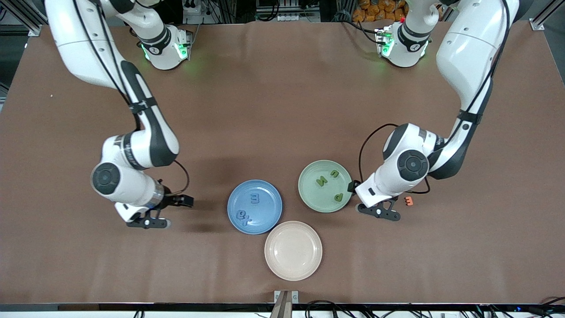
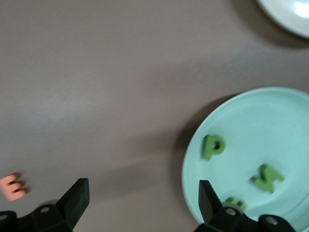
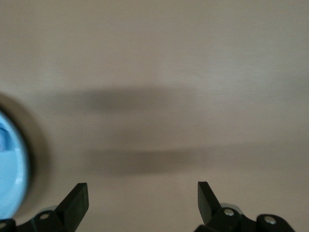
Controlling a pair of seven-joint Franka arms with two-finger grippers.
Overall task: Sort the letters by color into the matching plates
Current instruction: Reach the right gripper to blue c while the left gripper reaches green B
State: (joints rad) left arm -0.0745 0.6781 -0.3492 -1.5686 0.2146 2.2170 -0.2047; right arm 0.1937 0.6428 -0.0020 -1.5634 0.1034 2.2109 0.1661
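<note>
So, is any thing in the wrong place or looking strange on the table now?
One orange letter lies alone on the bare table, beside the left gripper, outside every plate. The green plate holds only green letters, the blue plate only blue letters. Nothing looks spilled or damaged.

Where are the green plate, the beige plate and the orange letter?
green plate (image 1: 309, 187), front view, bare floor near its rim.
beige plate (image 1: 293, 250), front view, bare middle.
orange letter (image 1: 409, 201), front view, its middle.
</note>
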